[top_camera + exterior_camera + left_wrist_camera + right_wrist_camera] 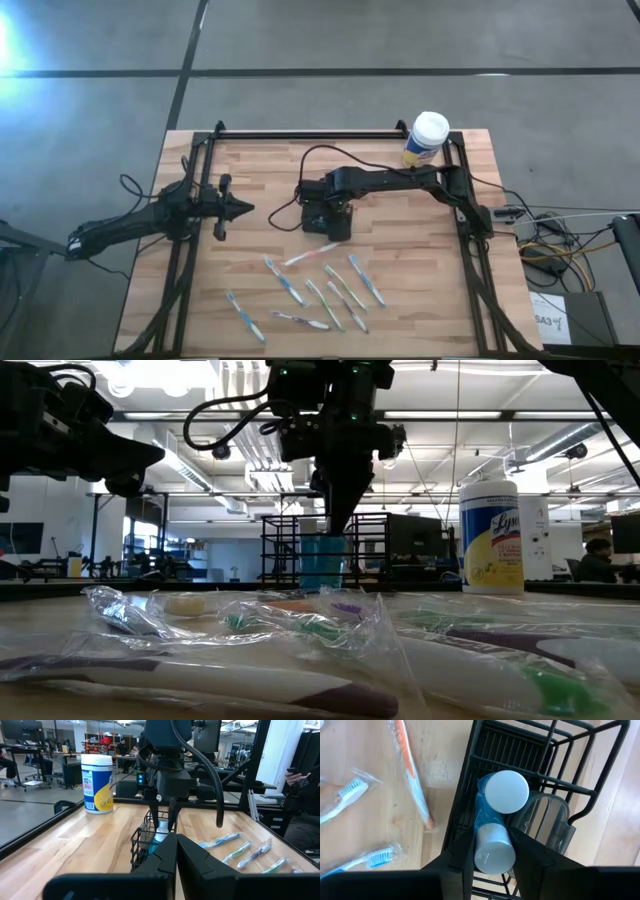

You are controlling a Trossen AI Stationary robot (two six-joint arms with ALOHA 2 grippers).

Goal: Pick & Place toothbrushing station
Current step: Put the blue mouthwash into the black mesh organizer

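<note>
The toothbrushing station [329, 219], a black mesh-sided holder box, is standing near the middle of the wooden table [250, 170], directly beneath the right gripper [335, 212], which is pointing straight down into it. In the right wrist view the box [530, 780] is lying right under the jaws, and the two dark fingers [462, 852] are reaching down inside its wire frame, one on each side of a silver-topped item [493, 851] standing in the box. Just beyond that item a blue bottle with a white round cap [506, 791] is sitting in the same box, and a clear cup [547, 820] is standing beside it.

From above, the right arm is covering most of the box, so only its edges are showing. In the low view the box [325, 555] is appearing as a dark wire frame with a blue shape inside, behind the blurred wrapped toothbrushes [300, 625].

The right jaws are standing partly open, flanking the silver-topped item; whether the fingers are actually touching it is hard to tell.

The left gripper [240, 209] is hovering over the table's left side, well apart from the box, its jaws closed on nothing. A white-lidded canister [426, 138] is standing at the table's far right corner. Wrapped toothbrushes [320, 290] are lying scattered on the near part of the table.
</note>
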